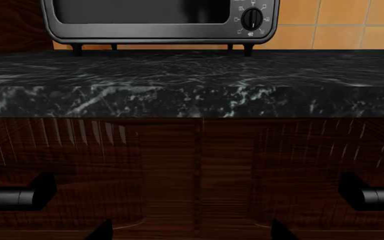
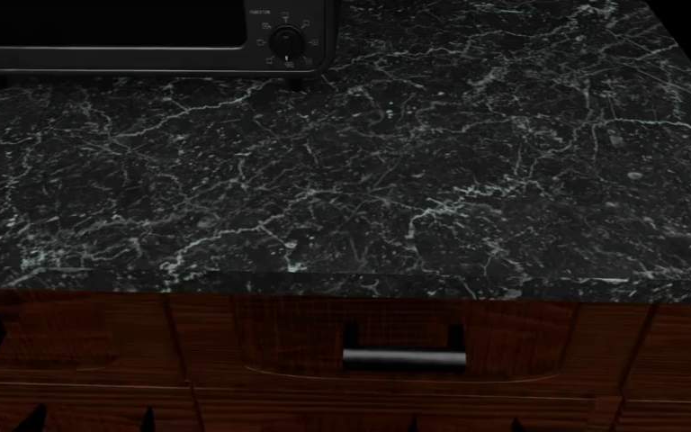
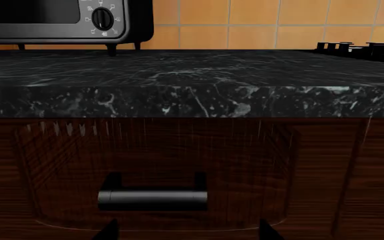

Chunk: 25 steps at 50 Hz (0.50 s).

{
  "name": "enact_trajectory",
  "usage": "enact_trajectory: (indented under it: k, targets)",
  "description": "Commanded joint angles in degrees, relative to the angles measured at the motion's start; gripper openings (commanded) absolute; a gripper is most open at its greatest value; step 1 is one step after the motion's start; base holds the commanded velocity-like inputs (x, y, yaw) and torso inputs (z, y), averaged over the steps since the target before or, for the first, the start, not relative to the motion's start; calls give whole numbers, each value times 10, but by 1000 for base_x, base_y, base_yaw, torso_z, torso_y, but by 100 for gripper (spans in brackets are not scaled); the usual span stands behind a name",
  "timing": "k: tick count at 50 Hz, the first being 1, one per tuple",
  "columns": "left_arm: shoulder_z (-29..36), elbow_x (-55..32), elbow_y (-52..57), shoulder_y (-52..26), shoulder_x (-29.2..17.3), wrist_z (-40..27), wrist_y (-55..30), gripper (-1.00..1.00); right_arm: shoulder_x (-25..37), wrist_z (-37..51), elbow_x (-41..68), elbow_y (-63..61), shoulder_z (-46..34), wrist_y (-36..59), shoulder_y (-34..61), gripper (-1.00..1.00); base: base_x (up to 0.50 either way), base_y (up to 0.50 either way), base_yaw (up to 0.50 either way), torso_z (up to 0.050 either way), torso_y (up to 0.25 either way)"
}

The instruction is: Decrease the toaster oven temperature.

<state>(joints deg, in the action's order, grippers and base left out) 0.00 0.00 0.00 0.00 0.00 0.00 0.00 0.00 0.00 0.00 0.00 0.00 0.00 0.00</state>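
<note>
The black toaster oven [image 2: 141, 36] stands at the back left of the dark marble counter [image 2: 358, 180]. One black dial [image 2: 285, 40] shows on its right-hand panel, also in the left wrist view [image 1: 252, 19] and the right wrist view [image 3: 102, 19]. Any other dials are cut off by the frame. Both grippers hang low in front of the wooden drawers, below the counter edge and far from the oven. My left gripper [image 1: 192, 232] is open and empty. My right gripper [image 3: 187, 232] is open and empty. Only the fingertips show at the head view's bottom edge.
Dark wooden drawer fronts sit under the counter, with a metal bar handle [image 2: 403, 357] ahead of the right gripper, seen too in the right wrist view [image 3: 152, 197]. Handles [image 1: 12, 196] flank the left gripper. A stove grate [image 3: 362, 48] is at the far right. Orange tiles back the counter.
</note>
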Motion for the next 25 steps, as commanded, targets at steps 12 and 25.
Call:
enact_trajectory:
  k: [12, 25]
  targets:
    - [26, -28, -3, 5, -26, -29, 6, 100, 25, 29, 16, -8, -36, 7, -6, 100, 0, 0, 0, 0, 0]
    - [35, -41, 14, 8, -37, -51, -3, 100, 37, 43, 27, -20, -54, 9, -12, 100, 0, 0, 0, 0, 0]
